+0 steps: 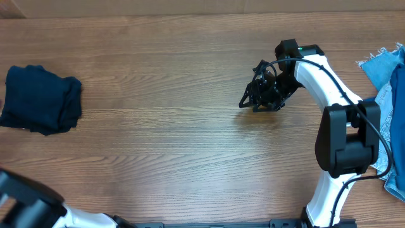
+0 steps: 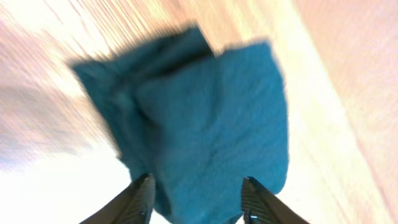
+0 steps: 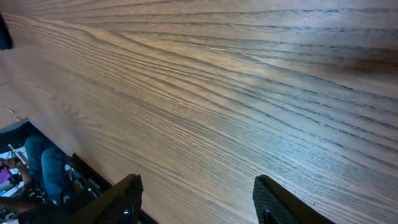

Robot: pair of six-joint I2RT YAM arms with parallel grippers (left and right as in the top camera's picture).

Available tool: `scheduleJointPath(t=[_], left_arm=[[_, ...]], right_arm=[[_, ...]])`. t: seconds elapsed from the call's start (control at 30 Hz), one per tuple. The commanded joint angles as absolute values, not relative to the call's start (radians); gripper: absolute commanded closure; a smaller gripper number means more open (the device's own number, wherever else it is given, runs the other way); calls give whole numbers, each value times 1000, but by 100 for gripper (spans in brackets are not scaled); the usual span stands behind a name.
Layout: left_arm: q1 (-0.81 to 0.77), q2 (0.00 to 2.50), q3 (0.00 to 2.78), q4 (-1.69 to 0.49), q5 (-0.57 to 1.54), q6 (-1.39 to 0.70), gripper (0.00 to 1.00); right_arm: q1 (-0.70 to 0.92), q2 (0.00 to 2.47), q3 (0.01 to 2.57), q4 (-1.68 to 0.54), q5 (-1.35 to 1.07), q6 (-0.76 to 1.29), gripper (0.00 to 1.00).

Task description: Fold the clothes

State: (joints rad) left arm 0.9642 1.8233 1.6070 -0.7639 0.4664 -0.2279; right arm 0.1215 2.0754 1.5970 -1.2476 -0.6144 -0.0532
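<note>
The dark blue cloth [image 1: 41, 98] lay folded at nine o'clock. The left claw [image 2: 196, 202] hung open over it; the right claw [image 3: 199, 199] was open, empty. A bump from the left claw could undo the fold.

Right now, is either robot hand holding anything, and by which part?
Nothing is held. The right hand hangs open over the table. The left hand is open too, and the folded navy garment lies beyond its fingers, not gripped.
</note>
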Motion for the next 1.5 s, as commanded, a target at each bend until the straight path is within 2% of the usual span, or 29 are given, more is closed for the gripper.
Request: scheduleJointPath(t=[0.0,0.03,0.1,0.17,0.23,0.3,0.43,0.6,0.67,0.7,0.73,0.9,0.97,1.03,1.13,1.23,1.27,1.47], left_arm=[[969,1668,1621,-755,580,-142,48],[925,1654,1621,-756,617,-60,53],[810,1663,1620,-769,406,-13,71],[708,1689,1620,-768,196,-12,85],[651,1730,1620,-739,173,30,96],[618,1790,1620,-667,135,121,96],[627,1935,1620,-519,-15,121,96],[628,2145,1620,-383,-7,134,96],[630,2237,1620,-398,-65,64,96],[638,2289,1620,-442,-171,-70,96],[650,2329,1620,-464,-147,-94,96],[661,2311,1621,-472,-58,-94,96],[661,2178,1623,-474,-57,-84,96],[660,2018,1626,-499,-8,-81,87],[647,1822,1626,-595,149,-42,53],[590,1794,1624,-735,179,68,51],[566,1819,1622,-768,172,103,57],[533,2063,1622,-734,59,109,55]], right_arm=[[126,2004,1619,-1243,-622,-62,39],[126,1995,1619,-1239,-622,-61,39],[126,1977,1619,-1232,-622,-61,39],[126,1974,1619,-1240,-622,-60,39],[126,1974,1619,-1253,-622,-60,39],[126,1974,1619,-1271,-622,-60,39],[126,1974,1619,-1300,-622,-60,40],[126,1974,1619,-1323,-622,-56,41],[126,1974,1619,-1359,-622,-57,42],[126,1973,1619,-1383,-622,-57,43],[126,1971,1619,-1406,-622,-61,42],[126,1971,1619,-1404,-622,-61,43],[126,1971,1619,-1400,-622,-61,42],[126,1971,1619,-1374,-622,-61,41],[126,1969,1619,-1332,-622,-61,41],[126,1957,1619,-1310,-622,-87,41],[126,1954,1619,-1311,-622,-87,41],[126,1943,1619,-1337,-622,-87,42]])
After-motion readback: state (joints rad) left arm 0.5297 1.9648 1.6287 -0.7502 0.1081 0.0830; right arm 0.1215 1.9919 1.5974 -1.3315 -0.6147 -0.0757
